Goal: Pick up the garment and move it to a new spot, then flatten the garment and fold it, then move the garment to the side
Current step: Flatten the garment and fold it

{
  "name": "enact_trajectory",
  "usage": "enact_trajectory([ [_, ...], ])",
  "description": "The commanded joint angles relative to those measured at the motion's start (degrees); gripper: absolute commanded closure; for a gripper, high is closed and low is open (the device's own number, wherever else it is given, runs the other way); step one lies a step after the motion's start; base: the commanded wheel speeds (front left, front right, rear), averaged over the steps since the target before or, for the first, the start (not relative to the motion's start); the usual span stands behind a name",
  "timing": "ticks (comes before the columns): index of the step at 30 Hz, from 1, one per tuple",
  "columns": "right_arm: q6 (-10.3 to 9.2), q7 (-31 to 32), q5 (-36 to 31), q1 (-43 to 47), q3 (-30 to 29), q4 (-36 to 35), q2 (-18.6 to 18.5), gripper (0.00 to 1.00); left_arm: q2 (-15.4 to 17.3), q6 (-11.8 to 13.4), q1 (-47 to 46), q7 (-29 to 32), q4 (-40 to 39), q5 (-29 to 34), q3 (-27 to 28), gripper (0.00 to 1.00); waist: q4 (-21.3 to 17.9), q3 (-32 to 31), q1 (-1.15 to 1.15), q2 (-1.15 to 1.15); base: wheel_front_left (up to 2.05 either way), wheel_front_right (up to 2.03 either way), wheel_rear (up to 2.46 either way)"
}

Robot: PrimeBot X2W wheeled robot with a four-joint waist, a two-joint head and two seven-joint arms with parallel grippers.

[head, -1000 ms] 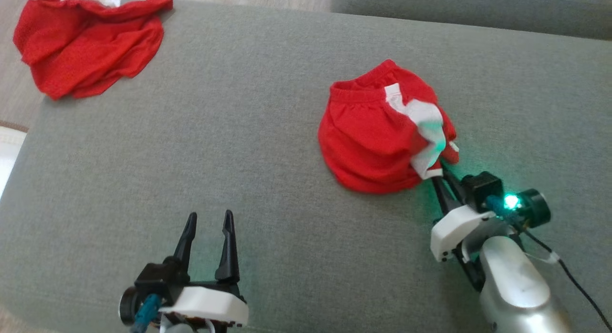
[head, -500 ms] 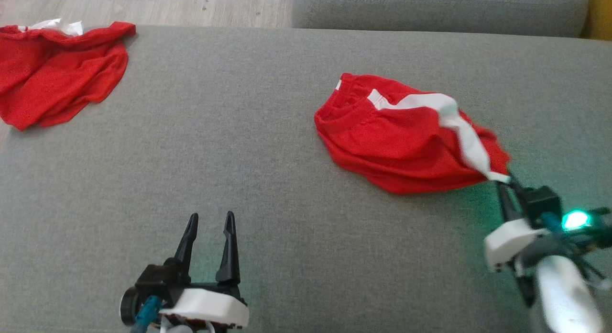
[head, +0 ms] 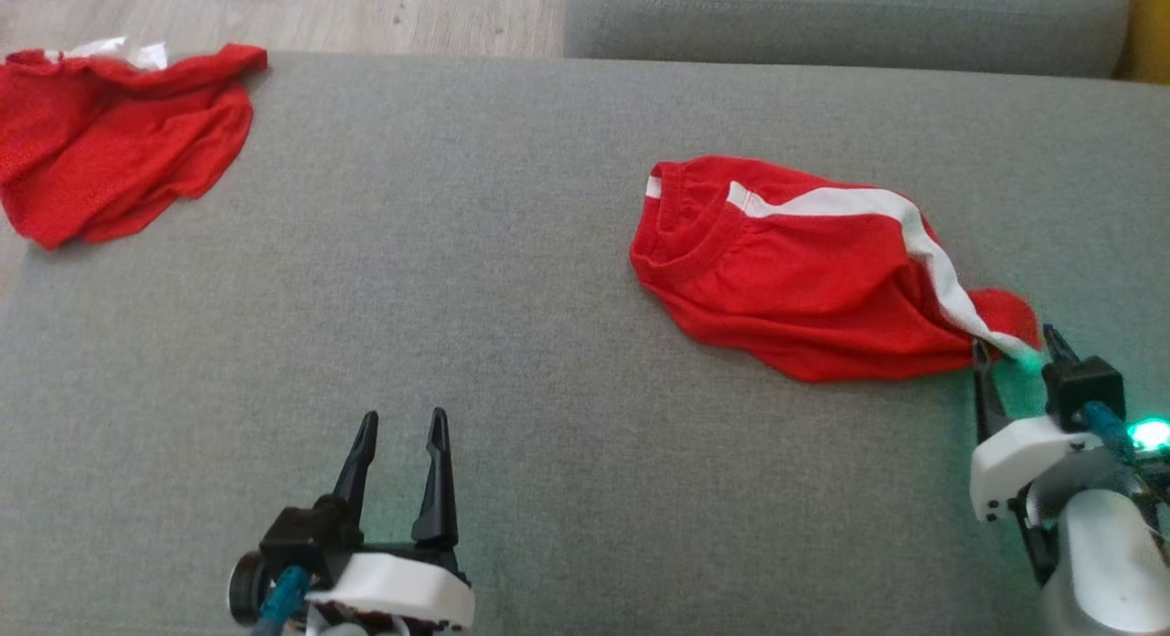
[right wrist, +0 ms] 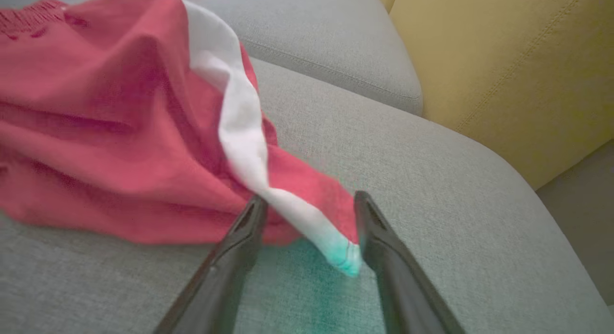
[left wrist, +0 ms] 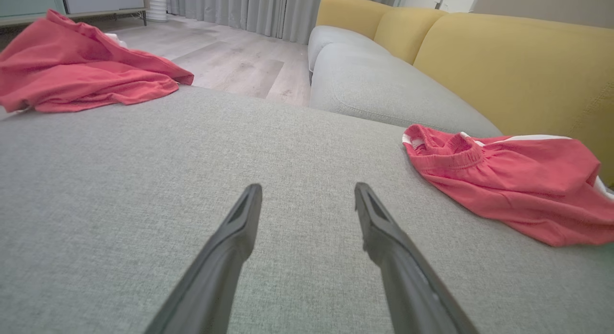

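Grey seat cushion (head: 512, 298): spanning the head view, its far edge meeting wooden floor (head: 320, 15) at the upper left and a second grey cushion (head: 823, 24) along the top. A wide bare stretch is lying across the middle and lower left of the frame. Yellow backrest (left wrist: 503, 60) and grey curtains (left wrist: 240, 7): standing in the upper part of the left wrist view. Second red garment (head: 110, 143): lying crumpled on the cushion's upper left corner. Garment (head: 804, 289), red with a white stripe (right wrist: 240, 123): lying rumpled right of centre, its waistband pointing left and its narrow end trailing to the lower right. Right gripper (head: 1013, 341): resting at the right edge with fingers parted, the stripe's tip lying loose between them, nothing clamped. Left gripper (head: 402, 417): sitting at the bottom left with fingers spread wide and gripping nothing, well apart from the garment.
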Motion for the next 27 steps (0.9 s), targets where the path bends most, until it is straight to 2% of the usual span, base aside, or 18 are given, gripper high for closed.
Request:
enact_trajectory([
  [1,-0.04,-0.9,0.5,-1.4,1.0,-1.6,-0.2,0.0,0.2,-0.1,-1.6,-0.7,-1.4,0.5,1.8,0.0,-0.1,-0.4,0.0,0.0,0.0,0.0,0.0],
  [8,-0.04,-1.2,2.0,0.0,-0.2,-6.3,0.1,0.0,0.5,0.2,-0.5,-0.6,-1.5,0.5,1.3,0.0,-0.5,-2.6,0.0,0.0,0.0,0.0,0.0],
  [12,-0.04,0.4,3.8,-0.3,3.8,-12.3,0.8,0.0,0.6,0.3,0.0,-0.5,-1.8,0.5,0.9,0.0,-0.3,-3.0,0.0,0.0,0.0,0.0,0.0],
  [16,-0.04,3.6,6.9,-2.3,10.5,-16.0,1.5,0.0,0.4,0.1,-0.3,-0.4,-2.2,0.6,0.4,0.0,0.6,-2.2,0.0,0.0,0.0,0.0,0.0],
  [19,-0.04,6.2,8.8,-5.3,15.9,-15.2,1.6,0.0,0.0,-0.1,-0.8,-0.3,-2.3,0.6,0.0,0.0,1.8,-1.1,0.0,0.0,0.0,0.0,0.0],
  [22,-0.04,9.4,9.8,-9.1,20.5,-11.4,1.0,0.0,-0.5,-0.3,-1.4,-0.4,-2.2,0.6,-0.4,0.0,3.2,0.2,0.0,0.0,0.0,0.0,0.0],
  [27,-0.04,14.6,10.6,-16.1,24.4,-4.3,0.0,0.0,-1.3,-0.6,-2.4,-0.5,-2.1,0.8,-0.5,0.0,5.3,2.5,0.0,0.0,0.0,0.0,0.0],
])
